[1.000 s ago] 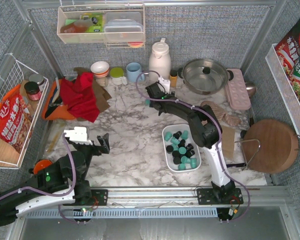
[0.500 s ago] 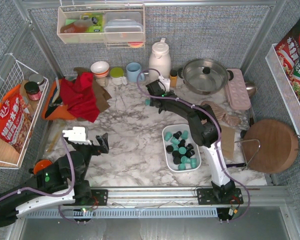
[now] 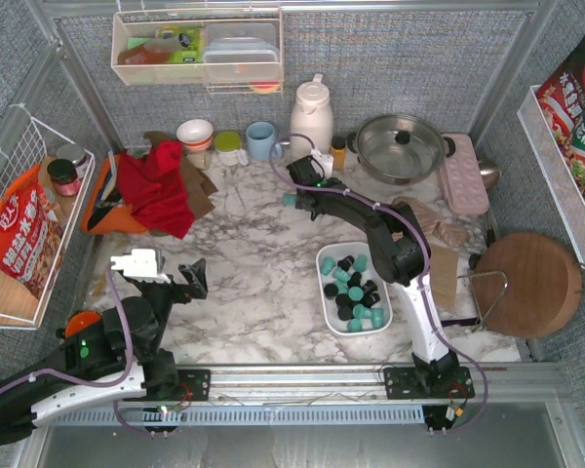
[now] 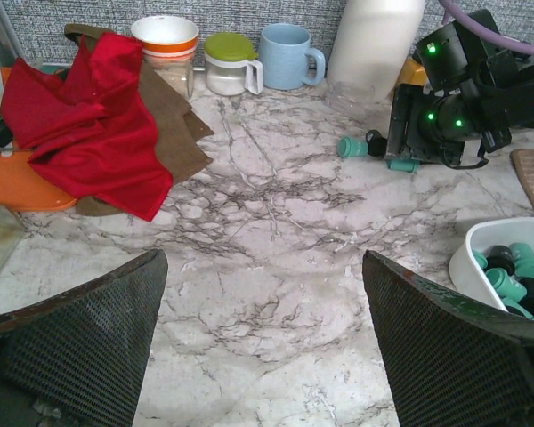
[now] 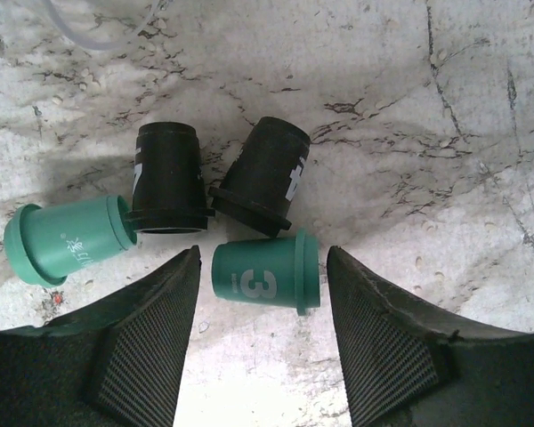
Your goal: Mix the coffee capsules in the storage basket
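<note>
Right gripper [image 5: 262, 253] has narrowed, we find, flanking, not yet gripping, 1 teal capsule [image 5: 267, 274] on the table [image 5: 427, 133]; left gripper [image 4: 262, 258] wide; return to storage basket [image 4: 468, 265] pending

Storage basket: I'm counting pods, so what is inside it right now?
The storage basket holds a jumble of teal and black coffee capsules, with nothing else visible. The right arm covers its far right corner, and any capsules lying beneath others cannot be seen.
</note>
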`<action>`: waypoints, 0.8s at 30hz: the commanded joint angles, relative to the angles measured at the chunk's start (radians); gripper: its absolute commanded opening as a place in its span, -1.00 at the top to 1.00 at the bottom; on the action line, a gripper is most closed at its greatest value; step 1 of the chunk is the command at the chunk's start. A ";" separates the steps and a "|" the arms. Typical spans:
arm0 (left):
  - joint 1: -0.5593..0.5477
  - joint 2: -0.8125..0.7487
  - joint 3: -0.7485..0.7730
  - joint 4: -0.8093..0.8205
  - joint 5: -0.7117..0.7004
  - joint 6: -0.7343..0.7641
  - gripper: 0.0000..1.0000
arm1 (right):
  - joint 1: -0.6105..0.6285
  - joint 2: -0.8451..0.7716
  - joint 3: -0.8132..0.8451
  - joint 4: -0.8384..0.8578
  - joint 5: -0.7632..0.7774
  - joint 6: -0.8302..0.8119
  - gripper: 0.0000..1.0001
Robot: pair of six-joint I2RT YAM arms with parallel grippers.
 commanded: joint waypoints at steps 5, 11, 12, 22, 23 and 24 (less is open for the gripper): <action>0.003 -0.020 0.003 0.007 0.004 -0.008 -0.98 | 0.001 0.004 0.012 -0.018 0.005 0.004 -0.18; 0.005 -0.032 0.001 0.009 0.000 -0.009 -0.98 | 0.001 -0.009 -0.004 -0.003 0.009 -0.002 -0.04; 0.005 -0.034 0.001 0.010 0.000 -0.009 -0.98 | 0.001 -0.012 -0.005 -0.003 0.008 -0.004 -0.03; 0.009 -0.046 0.001 0.010 -0.002 -0.010 -0.98 | 0.001 -0.095 -0.044 0.006 0.000 -0.028 0.04; 0.009 -0.047 0.001 0.011 -0.003 -0.010 -0.98 | 0.002 -0.115 -0.055 -0.002 -0.003 -0.031 0.05; 0.009 -0.049 0.000 0.011 -0.003 -0.009 -0.98 | 0.003 -0.142 -0.070 -0.005 -0.005 -0.039 0.05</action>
